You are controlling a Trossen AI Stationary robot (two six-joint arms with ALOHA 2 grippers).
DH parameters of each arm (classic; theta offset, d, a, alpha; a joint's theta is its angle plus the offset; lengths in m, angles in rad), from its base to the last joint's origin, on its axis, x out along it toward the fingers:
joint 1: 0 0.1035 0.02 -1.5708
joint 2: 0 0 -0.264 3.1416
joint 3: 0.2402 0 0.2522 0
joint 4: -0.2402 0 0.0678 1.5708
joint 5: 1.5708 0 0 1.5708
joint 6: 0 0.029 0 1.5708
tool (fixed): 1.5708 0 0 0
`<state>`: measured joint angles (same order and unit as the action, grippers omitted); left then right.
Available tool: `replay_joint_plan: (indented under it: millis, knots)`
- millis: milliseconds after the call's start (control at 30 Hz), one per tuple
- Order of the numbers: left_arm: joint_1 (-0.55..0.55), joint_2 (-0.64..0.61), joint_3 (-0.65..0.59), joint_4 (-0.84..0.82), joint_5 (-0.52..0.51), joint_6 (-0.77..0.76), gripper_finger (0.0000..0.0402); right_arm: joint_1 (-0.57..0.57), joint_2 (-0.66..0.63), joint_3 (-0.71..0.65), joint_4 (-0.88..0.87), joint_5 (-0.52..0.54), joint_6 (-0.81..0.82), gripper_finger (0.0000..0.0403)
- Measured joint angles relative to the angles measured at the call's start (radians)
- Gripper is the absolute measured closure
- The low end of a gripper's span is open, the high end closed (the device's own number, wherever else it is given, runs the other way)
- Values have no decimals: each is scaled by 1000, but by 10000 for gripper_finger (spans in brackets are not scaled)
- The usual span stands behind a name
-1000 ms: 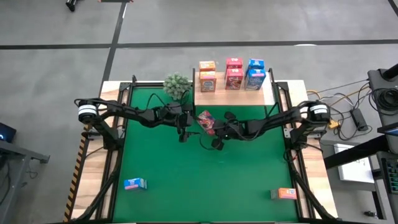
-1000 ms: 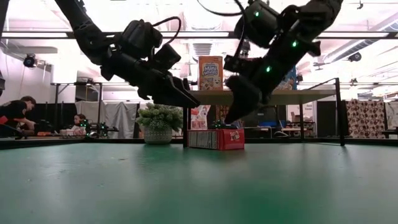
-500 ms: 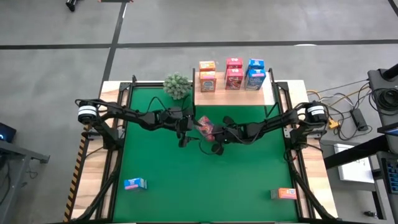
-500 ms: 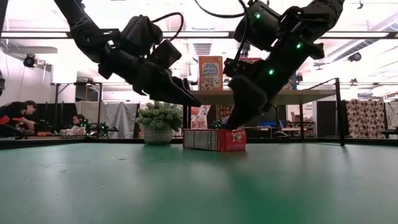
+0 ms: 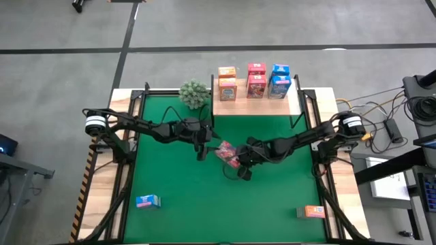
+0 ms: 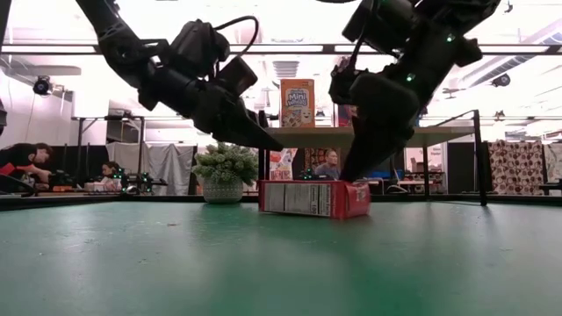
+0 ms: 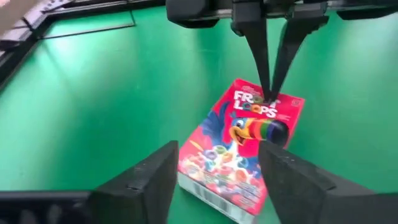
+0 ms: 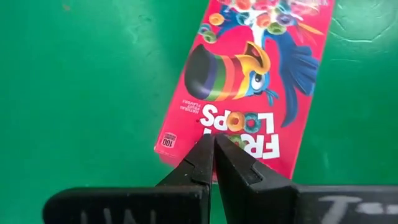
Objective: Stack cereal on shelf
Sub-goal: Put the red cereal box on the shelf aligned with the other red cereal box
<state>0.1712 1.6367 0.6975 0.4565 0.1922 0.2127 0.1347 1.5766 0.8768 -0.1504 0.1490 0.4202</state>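
A red Froot Loops cereal box lies flat on its back on the green table, printed front up, below the shelf. My right gripper is shut, with its tips down on the box's title end. My left gripper is open and hovers just above and left of the box without touching it. The wooden shelf at the far edge carries several orange, red and blue boxes. A blue box and an orange box lie on the table near its near edge. My right gripper presses its shut fingertips down on the printed front of the red box at the title end. The fingers come from above, slanting in from the table's right. The box stays flat on the table.
A small green plant stands at the far edge, left of the shelf. Black metal frame rails run along the table's left and right sides. People sit in the room behind the table, seen in the low view.
My right gripper came down onto the red box and moved toward the table's near edge. The box slid along the table with it, nearer to the low camera, and turned a little. My left gripper stayed open.
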Motion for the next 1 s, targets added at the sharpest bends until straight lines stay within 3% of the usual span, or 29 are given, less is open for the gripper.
replay_joint_plan:
  millis: [333, 567, 1000]
  knots:
    - [-18, 50, 0, 45, 1, -24, 389, 19, -30, -1, 6, 5, 8, 394]
    - [-11, 144, 10, 90, 1, -51, 399, 20, -30, -1, 6, 7, 8, 394]
    - [17, 148, 8, 49, -18, -74, 401, 30, -50, -1, 6, 8, -6, 394]
